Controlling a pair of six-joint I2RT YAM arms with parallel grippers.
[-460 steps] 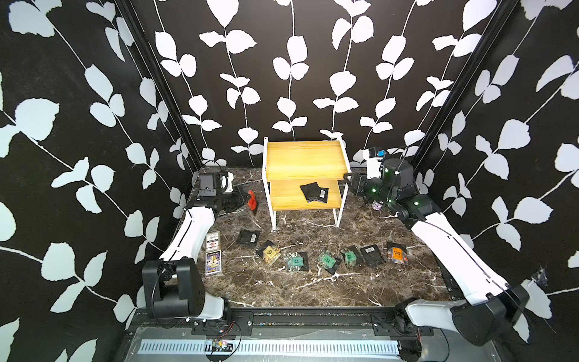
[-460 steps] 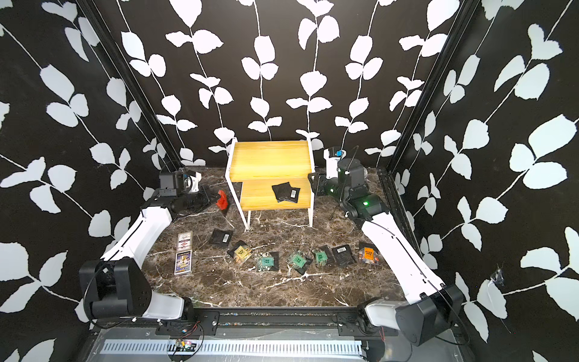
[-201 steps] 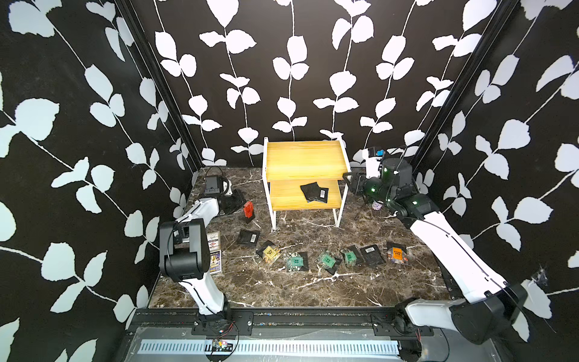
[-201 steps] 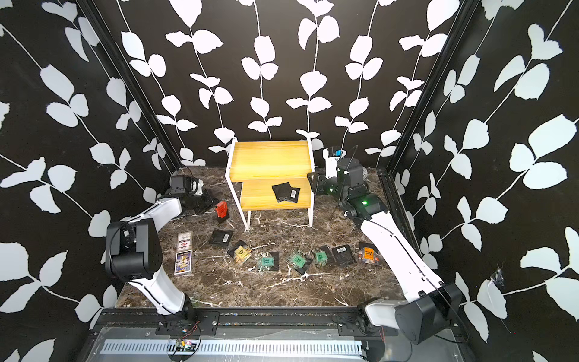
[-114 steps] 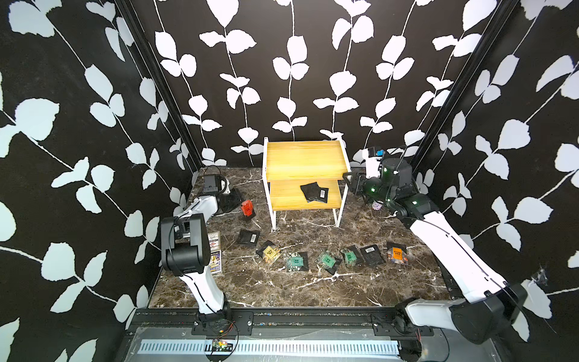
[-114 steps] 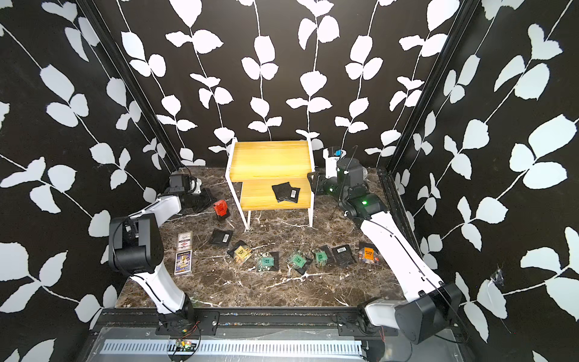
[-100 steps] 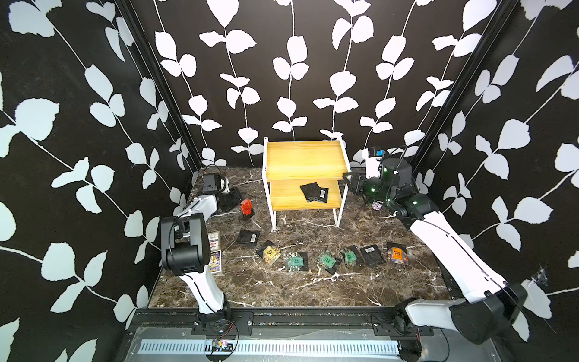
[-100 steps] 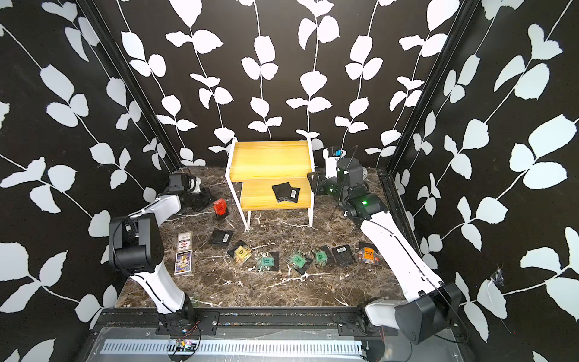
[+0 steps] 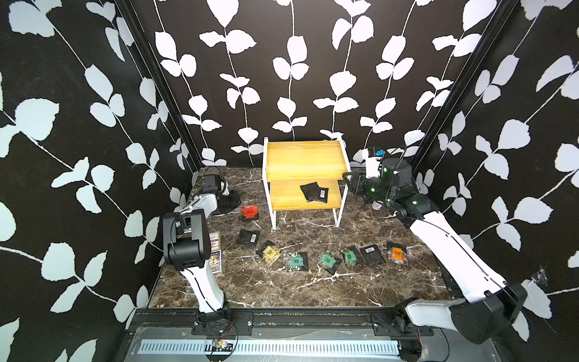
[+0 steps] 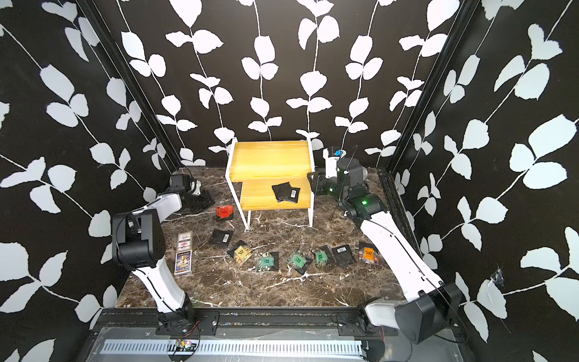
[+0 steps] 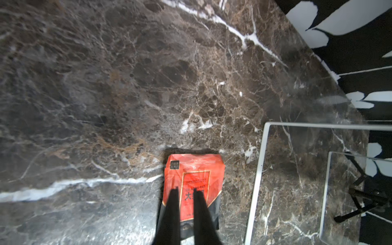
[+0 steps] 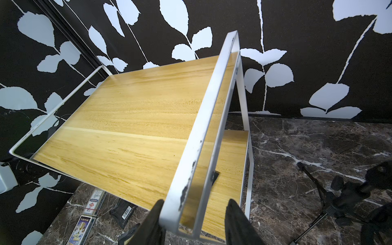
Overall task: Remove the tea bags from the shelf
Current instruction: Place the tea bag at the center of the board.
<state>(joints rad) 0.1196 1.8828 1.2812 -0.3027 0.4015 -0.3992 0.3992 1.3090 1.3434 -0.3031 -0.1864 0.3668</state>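
The desk (image 9: 282,282) is dark brown marble-look stone with white veins, polished enough to throw a soft glare. The shelf (image 12: 131,118) has yellow wooden boards with a plain grain and a satin sheen, set in a white painted metal frame (image 12: 197,148) whose coat is chipped to dark spots along one rail. The red tea bag (image 11: 195,167) is crinkled glossy foil or plastic, while the two black tea bags (image 9: 315,191) on the lower board look matt.

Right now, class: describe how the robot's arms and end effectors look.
The left arm and right arm have white links between black joint housings, with thin black cables along them. Green lights glow near the right wrist. The left end effector and right end effector each have two slim black fingers.
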